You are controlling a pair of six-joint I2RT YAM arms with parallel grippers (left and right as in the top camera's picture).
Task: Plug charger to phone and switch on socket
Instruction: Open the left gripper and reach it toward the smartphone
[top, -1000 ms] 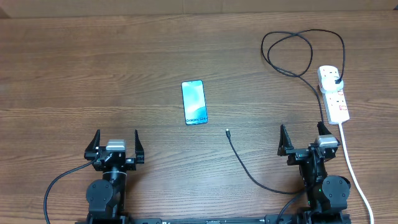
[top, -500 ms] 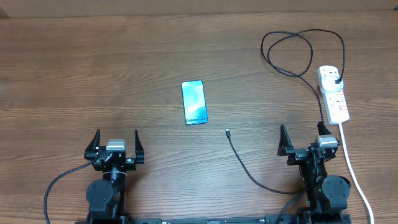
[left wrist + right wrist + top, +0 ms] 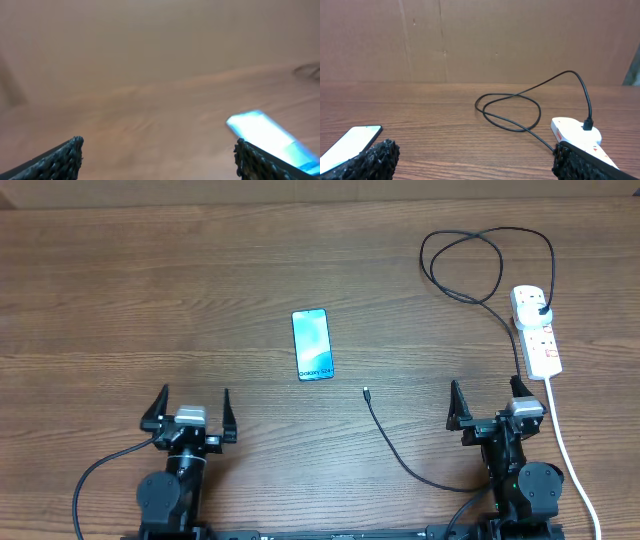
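Observation:
The phone [image 3: 313,345] lies flat mid-table, light blue screen up, with its "Galaxy S24" text at the near short edge. It also shows in the left wrist view [image 3: 270,137], blurred, and in the right wrist view [image 3: 347,145]. The charger cable [image 3: 400,455] is thin and black. Its connector tip [image 3: 366,392] lies free on the wood right of the phone, and its black plug [image 3: 543,310] sits in the white socket strip [image 3: 537,332]. The strip also shows in the right wrist view [image 3: 580,137]. My left gripper [image 3: 194,412] and right gripper [image 3: 487,402] are both open and empty near the front edge.
The cable makes a loose loop [image 3: 470,270] at the back right, also seen in the right wrist view [image 3: 512,107]. The strip's thick white cord [image 3: 570,460] runs toward the front right corner. A brown cardboard wall [image 3: 480,40] stands behind the table.
My left gripper has shifted slightly right and forward; its wrist view is blurred by motion. The right arm, phone, cable and socket have not moved.

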